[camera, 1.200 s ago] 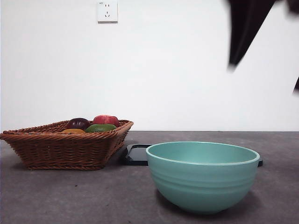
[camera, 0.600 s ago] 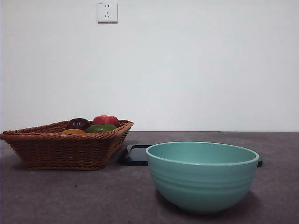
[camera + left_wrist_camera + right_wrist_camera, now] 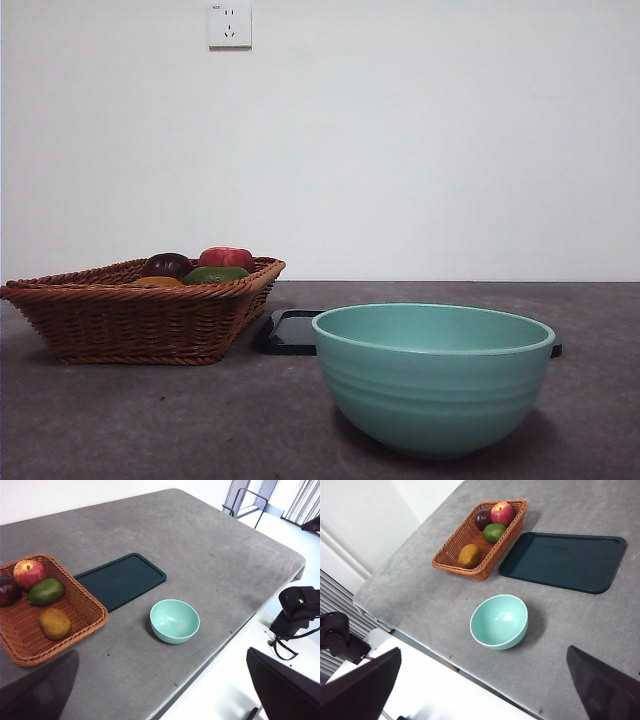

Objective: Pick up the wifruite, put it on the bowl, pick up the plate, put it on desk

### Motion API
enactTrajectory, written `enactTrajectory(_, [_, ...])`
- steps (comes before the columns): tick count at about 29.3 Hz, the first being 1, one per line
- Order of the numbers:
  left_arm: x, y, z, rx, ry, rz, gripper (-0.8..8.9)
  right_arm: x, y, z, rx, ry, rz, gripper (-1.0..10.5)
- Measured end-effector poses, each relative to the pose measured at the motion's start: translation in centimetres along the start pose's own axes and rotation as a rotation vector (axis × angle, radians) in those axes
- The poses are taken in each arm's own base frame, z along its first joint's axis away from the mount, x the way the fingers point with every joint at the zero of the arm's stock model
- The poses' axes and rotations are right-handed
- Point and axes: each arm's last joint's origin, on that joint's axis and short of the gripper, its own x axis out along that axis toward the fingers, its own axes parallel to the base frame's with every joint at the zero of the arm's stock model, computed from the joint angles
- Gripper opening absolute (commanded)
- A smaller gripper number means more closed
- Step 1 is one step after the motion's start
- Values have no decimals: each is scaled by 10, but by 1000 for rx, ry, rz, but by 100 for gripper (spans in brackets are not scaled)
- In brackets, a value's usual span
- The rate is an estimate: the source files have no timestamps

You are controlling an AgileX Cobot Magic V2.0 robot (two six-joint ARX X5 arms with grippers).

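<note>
Front view is showing the small oval orange-brown wifruite sitting in the brown woven wicker basket at the left middle of the frame, only its top peeking over the rim. It's lying next to a dark purple fruit, a green fruit and a red apple, all packed close together. In the right wrist view the wifruite is lying at the basket's end nearer the table edge, a bit apart from the other three.

The round mint-green ridged bowl is standing upright and empty at the lower right of the front view, on the dark grey mottled desk, well apart from the basket. Behind it a flat dark green rectangular tray is lying on the desk, just beside the basket.

Both arms are hanging high above the table. The left gripper and right gripper are each showing only two dark jaw tips at the bottom corners of their own wrist pictures, spread wide apart and holding nothing. A white wall socket is sitting at the upper left of the front view.
</note>
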Motion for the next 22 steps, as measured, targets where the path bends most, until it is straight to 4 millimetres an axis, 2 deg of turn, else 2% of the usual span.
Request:
enactTrajectory(1, [0, 0, 0, 0, 0, 0, 523, 0, 0, 0, 0, 0, 0, 584])
enactTrajectory(2, [0, 0, 0, 0, 0, 0, 433, 0, 0, 0, 0, 0, 0, 506])
enactTrajectory(3, [0, 0, 0, 0, 0, 0, 324, 0, 0, 0, 0, 0, -1, 391])
enactTrajectory(5, [0, 0, 0, -1, 1, 0, 12, 0, 0, 0, 0, -2, -4, 76])
enactTrajectory(6, [0, 0, 0, -1, 3, 0, 18, 0, 0, 0, 0, -2, -4, -13])
enactTrajectory(7, [0, 0, -1, -2, 5, 0, 23, 0, 0, 0, 0, -2, -4, 14])
enactTrajectory(22, [0, 0, -1, -28, 7, 0, 24, 0, 0, 0, -7, -2, -4, 14])
